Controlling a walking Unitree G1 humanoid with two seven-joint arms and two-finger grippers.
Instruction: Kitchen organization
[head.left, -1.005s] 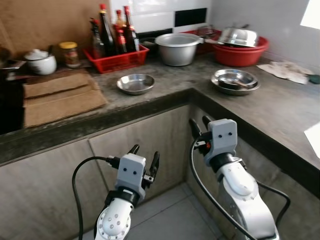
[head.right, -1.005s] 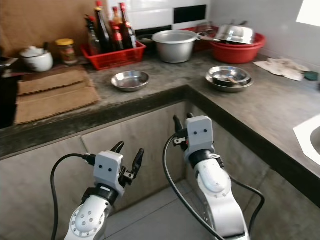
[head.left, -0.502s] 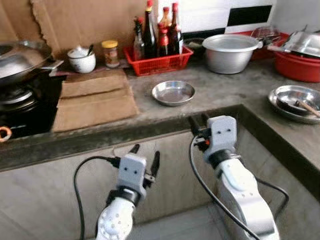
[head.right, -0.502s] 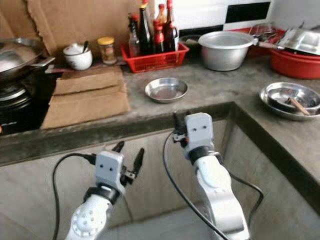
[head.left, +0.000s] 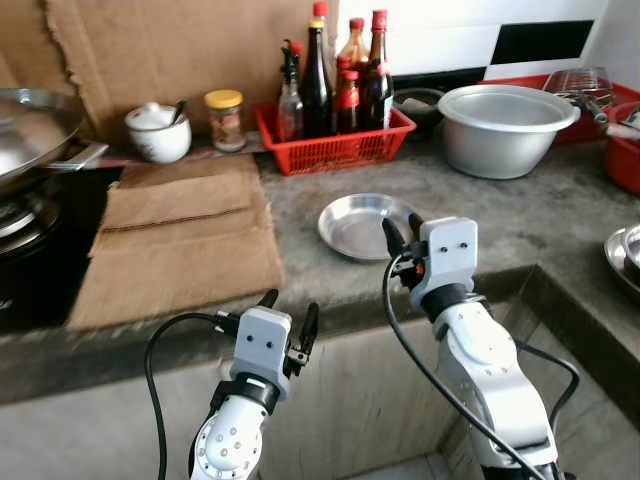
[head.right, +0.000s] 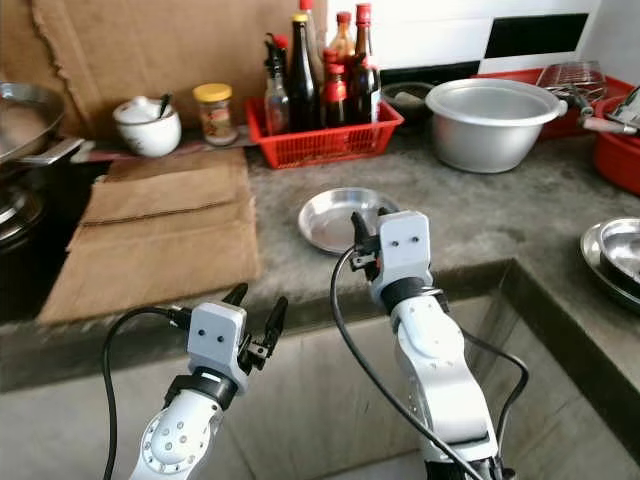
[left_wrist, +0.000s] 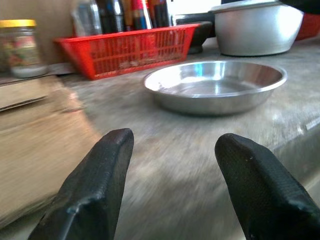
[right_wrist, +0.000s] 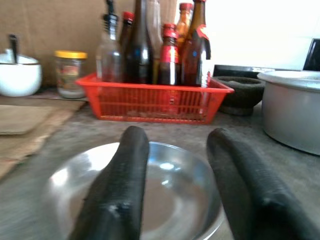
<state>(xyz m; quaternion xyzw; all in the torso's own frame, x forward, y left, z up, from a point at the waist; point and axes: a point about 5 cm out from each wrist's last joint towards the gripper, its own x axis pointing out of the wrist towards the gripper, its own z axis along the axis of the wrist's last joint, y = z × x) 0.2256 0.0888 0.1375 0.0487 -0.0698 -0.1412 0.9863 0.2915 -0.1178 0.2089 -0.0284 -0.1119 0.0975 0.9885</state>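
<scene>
Bottles (head.left: 335, 75) fill red basket (head.left: 335, 150); steel plate (head.left: 362, 226) looks empty.

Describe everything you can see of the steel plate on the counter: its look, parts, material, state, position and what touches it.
The steel plate is round and shallow, with a low raised rim and a flat, shiny bottom, seemingly polished metal. It looks empty and lies flat on the grey counter, in front of the red basket of bottles, right of the cardboard. The right gripper hovers open at its near edge, not touching. Only the counter touches it.
</scene>
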